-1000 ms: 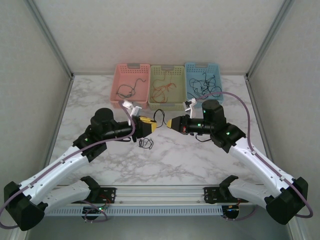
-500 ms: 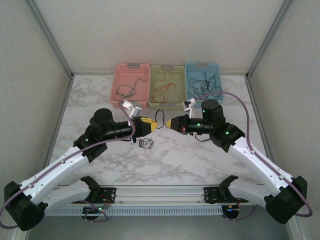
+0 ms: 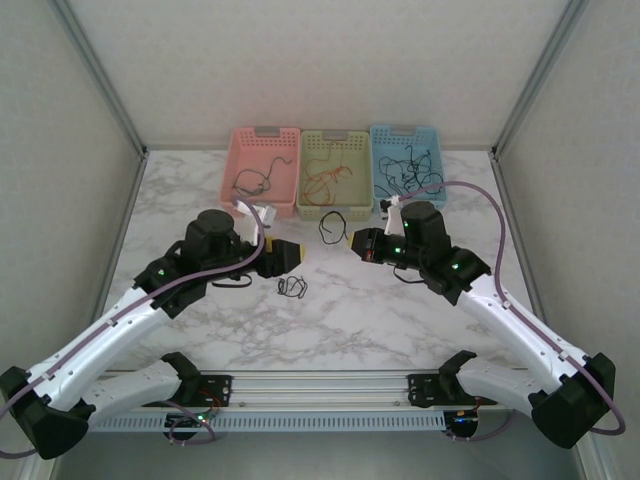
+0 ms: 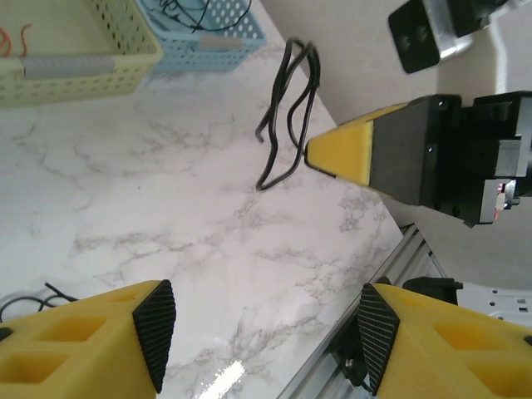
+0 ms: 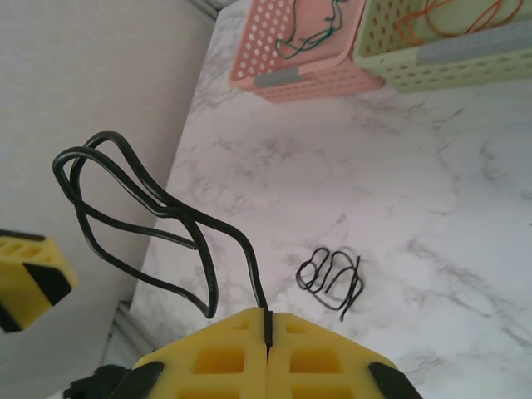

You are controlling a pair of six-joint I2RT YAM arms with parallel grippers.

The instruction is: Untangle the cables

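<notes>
Our right hand (image 5: 268, 320) is pinched shut on the end of a black cable (image 5: 170, 210), whose loops stand clear of the desk (image 3: 400, 320) in front of the green basket (image 3: 335, 134). Our left hand (image 4: 266, 332) faces it, fingers spread, gripping nothing. A small black cable tangle (image 3: 291, 287) lies on the desk near our left hand. More cables lie in the pink basket (image 3: 265, 132), the green one and the blue basket (image 3: 405, 130).

The desk (image 3: 360, 310) is white marble with grey veins; pink basket (image 3: 262, 134), pale-green basket (image 3: 335, 136), blue basket (image 3: 403, 131); black cable (image 5: 162, 202); yellow right claw (image 5: 268, 317).
</notes>
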